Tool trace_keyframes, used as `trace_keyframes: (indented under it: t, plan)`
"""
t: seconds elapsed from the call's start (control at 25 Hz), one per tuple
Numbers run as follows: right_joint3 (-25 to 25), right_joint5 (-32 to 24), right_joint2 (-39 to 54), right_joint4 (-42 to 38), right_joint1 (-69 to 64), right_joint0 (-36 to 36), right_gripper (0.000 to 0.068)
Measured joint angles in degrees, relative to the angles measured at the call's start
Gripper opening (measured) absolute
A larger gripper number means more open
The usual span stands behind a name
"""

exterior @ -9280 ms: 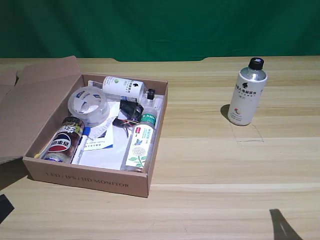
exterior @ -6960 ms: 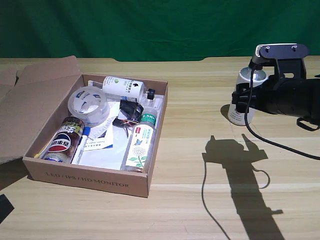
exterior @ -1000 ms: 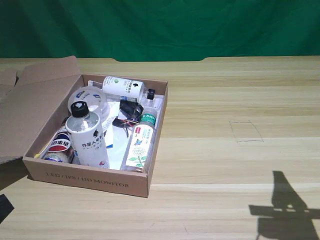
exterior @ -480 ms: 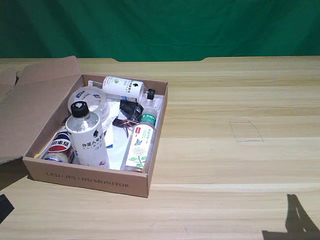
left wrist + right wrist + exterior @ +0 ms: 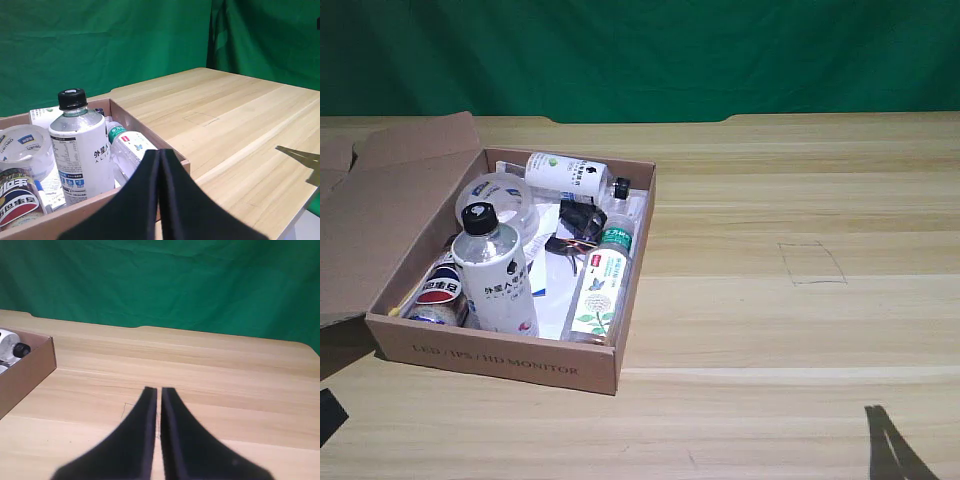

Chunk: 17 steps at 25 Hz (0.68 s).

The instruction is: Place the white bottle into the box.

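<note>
The white bottle stands upright inside the box, near the front wall at the exterior view's left, black cap up. In the left wrist view the white bottle shows its printed label behind the box wall. My right gripper is shut with nothing between its fingers and hovers over bare table, well away from the box corner. It is out of the exterior view, where only its shadow shows at the bottom right.
The box also holds a tape roll, a cola can, a clear flower-labelled bottle and a lying leaf-marked bottle. A pencilled square marks the table. The parked left gripper is near the box front.
The arm's shadow at the exterior view's bottom right has shrunk and slid toward the lower edge. The white bottle stays standing in the box.
</note>
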Motion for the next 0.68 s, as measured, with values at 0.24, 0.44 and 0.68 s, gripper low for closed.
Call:
trace_keyframes:
  t: [0.24, 0.44, 0.68]
  plan:
    - [0.0, 0.0, 0.0, 0.7, -0.2, 0.0, 0.0003]
    - [0.0, 0.0, 0.0, 0.8, -0.3, 0.0, 0.0003]
    - [0.0, 0.0, 0.0, 0.8, -0.3, 0.0, 0.0003]
